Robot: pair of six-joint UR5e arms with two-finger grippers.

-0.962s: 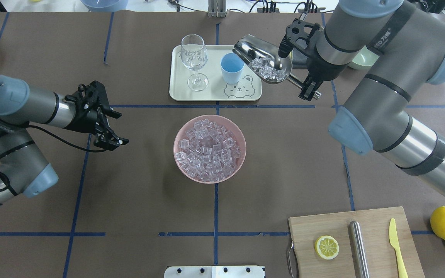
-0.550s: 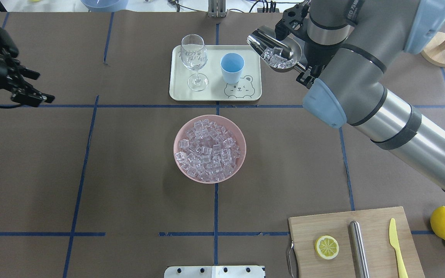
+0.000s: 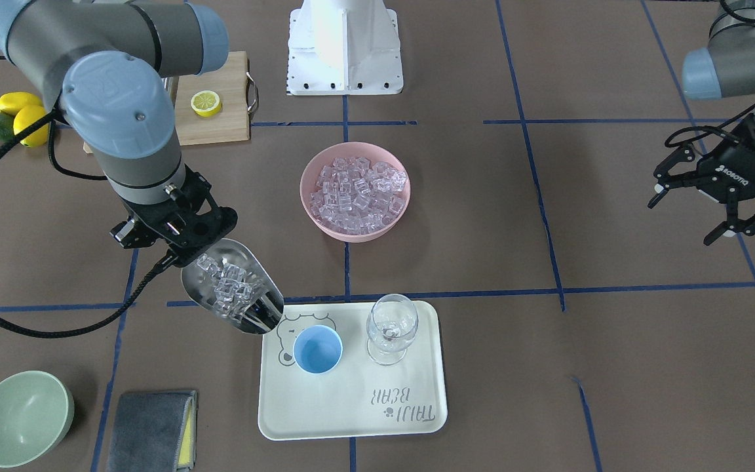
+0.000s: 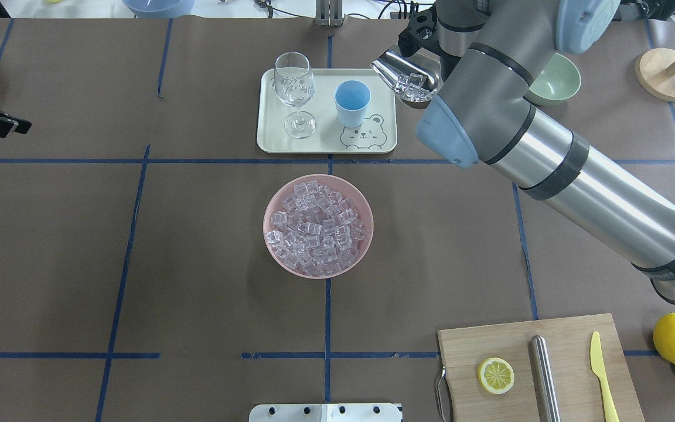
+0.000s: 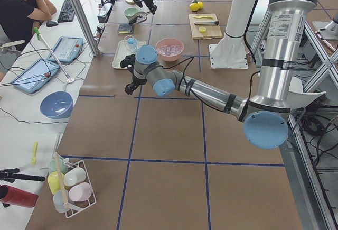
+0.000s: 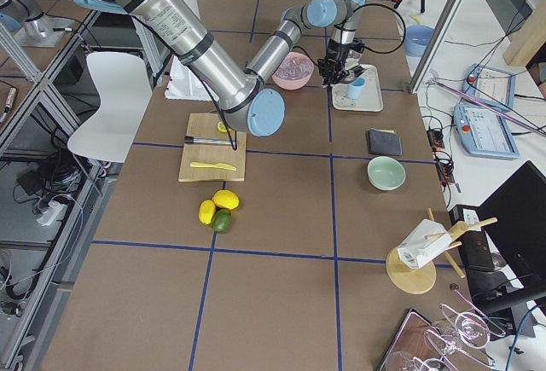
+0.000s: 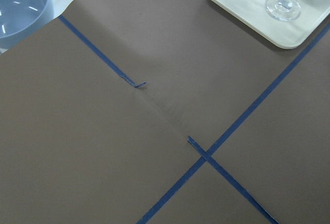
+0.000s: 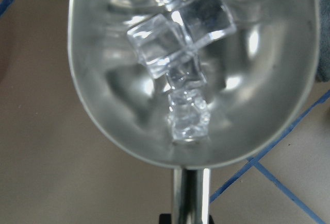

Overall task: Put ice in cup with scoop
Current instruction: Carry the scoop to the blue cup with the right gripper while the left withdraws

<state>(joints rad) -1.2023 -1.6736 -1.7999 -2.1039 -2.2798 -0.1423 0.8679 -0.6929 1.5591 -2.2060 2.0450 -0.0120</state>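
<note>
Step in hand: the pour. The right gripper (image 3: pixel 181 246) is clamped on the thin rod handle of the shiny stainless-steel scoop (image 3: pixel 236 298). The scoop hangs over the right end of the tray, toward the far edge of the worktop, just beside the cup and not yet over it. It carries a load of small clear ice cubes (image 3: pixel 228 288).

Recommendation: bring the scoop's lip over the cup's mouth before tilting, then tilt slowly. The trough looks wider than the cup, so a quick tip would likely scatter cubes onto the tray. Keep steel clear of the rim; a light plastic cup may topple.

The left gripper (image 3: pixel 695 219) stands apart and empty, near the left edge.

Containers:
- Round pink bowl (image 3: pixel 351 235), mid-worktop: heaped with ice.
- Cream rectangular tray (image 3: pixel 351 406), middle of the far edge: holds cup and glass.
- Small light-blue plastic cup (image 3: pixel 317 349): upright, empty.
- Clear stemmed wine glass (image 3: pixel 392 328), beside it: upright, no ice apparent.
- Pale green bowl (image 3: pixel 20 419), far right corner: empty.
</note>
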